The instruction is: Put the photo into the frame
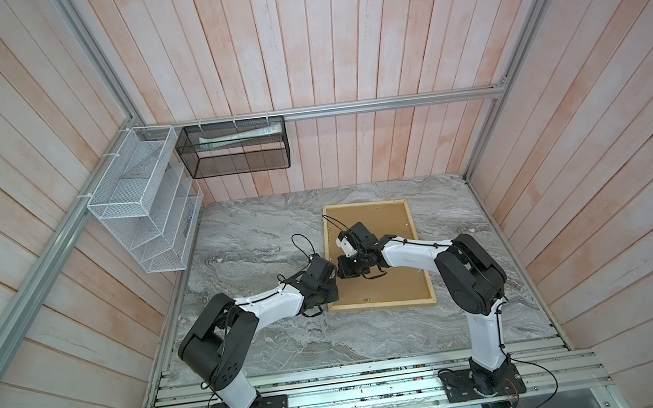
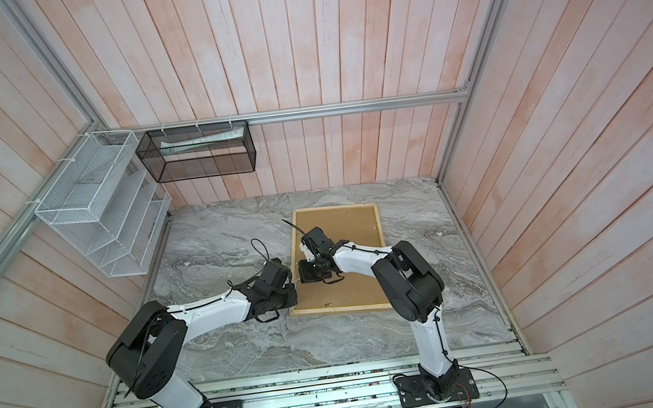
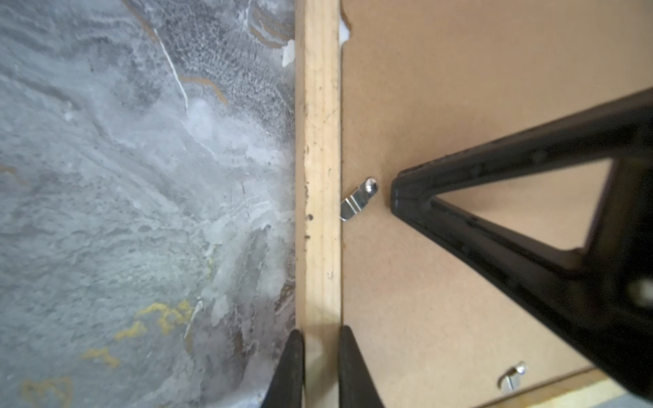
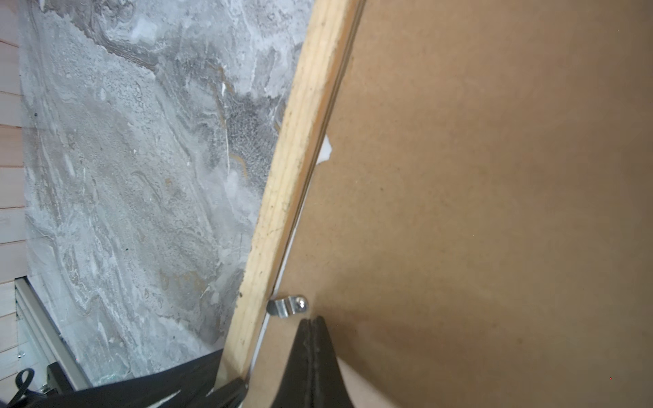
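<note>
1. While the frame (image 1: 382,305) lies back-up on the table (image 1: 261,237), our left gripper (image 3: 321,333) pinches its rail.
2. Our right gripper (image 4: 311,322) is closed, tips beside a clip (image 4: 288,306) on the backing board (image 4: 494,176).

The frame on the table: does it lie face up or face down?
Face down: the frame shows its back, which is filled by the brown backing board with metal clips on it.

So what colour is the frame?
The frame is pale yellowish wood, clearest in the left wrist view.
</note>
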Available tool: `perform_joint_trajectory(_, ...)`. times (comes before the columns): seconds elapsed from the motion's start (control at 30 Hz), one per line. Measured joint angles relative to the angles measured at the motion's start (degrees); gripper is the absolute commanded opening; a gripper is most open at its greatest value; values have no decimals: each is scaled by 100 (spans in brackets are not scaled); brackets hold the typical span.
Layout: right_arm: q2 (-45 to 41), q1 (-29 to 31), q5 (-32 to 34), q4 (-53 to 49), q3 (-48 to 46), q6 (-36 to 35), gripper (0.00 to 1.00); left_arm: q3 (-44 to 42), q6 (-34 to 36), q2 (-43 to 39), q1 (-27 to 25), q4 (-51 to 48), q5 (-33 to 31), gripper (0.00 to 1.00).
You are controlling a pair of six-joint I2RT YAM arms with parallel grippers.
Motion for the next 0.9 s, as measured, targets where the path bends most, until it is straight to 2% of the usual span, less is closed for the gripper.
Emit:
perform_joint_trajectory(0.53, 37, 0, -531, 234, -4, 2, 0, 55, 0, 48, 0, 2, 13, 13)
perform_joint_trajectory(0.9, 179, -7, -636, 341, -4, 44, 0, 81, 0, 87, 0, 48, 17, 13)
